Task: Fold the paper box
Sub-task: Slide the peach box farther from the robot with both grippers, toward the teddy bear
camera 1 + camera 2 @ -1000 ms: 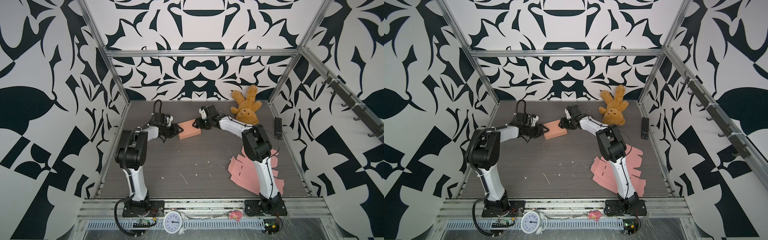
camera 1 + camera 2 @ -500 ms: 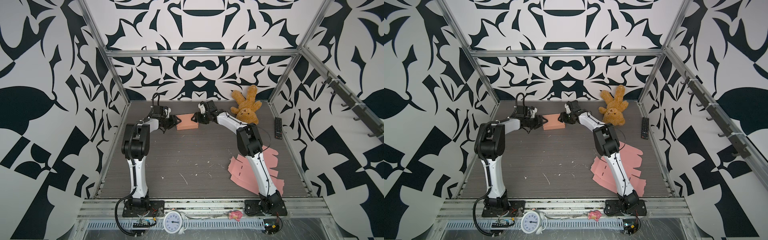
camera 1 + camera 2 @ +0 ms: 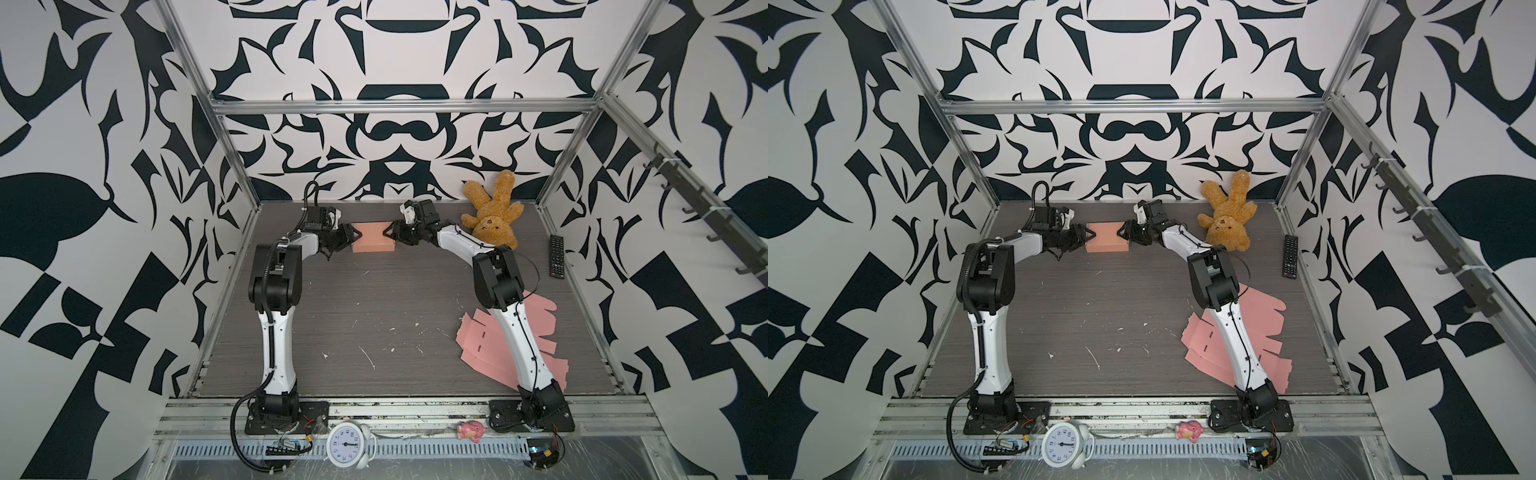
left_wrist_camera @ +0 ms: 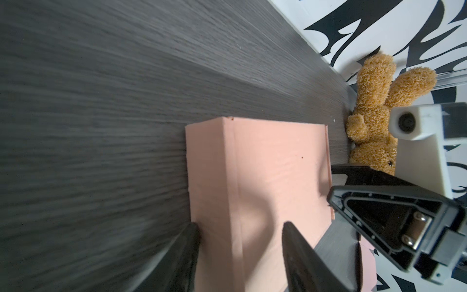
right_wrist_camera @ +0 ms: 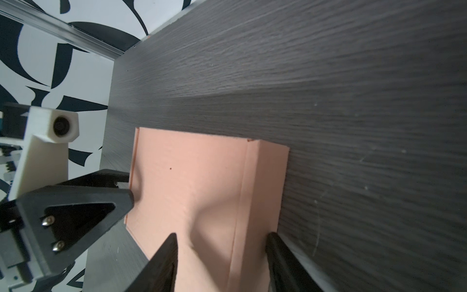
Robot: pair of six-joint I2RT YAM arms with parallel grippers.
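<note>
Paper box [image 3: 372, 237] already reads as a closed pink block, lying close to the table's [image 3: 374, 316] far edge, about midway along it, well apart from the flat pink blanks [image 3: 478, 345] near the right-hand front corner. Left gripper [image 3: 351, 241] is at one short end and right gripper [image 3: 390, 235] at the other. Each wrist view shows the jaws part-way apart and straddling the top edge of a short end of the box: one fingertip [image 4: 193, 228] by the narrow end face, the other over the broad top. Cannot tell whether either pair presses on the card. Handling, as a judgement: thin card, hollow and very light, so it will slide on the smooth laminate at a nudge. The broad top looks faintly rippled, so it would likely dent under a hard pinch. Creased edges and corners are the stiffest parts, so hold there, at opposite ends, with light pressure. Teddy bear [image 3: 492, 220] lies at the far right corner, clear of the work.
</note>
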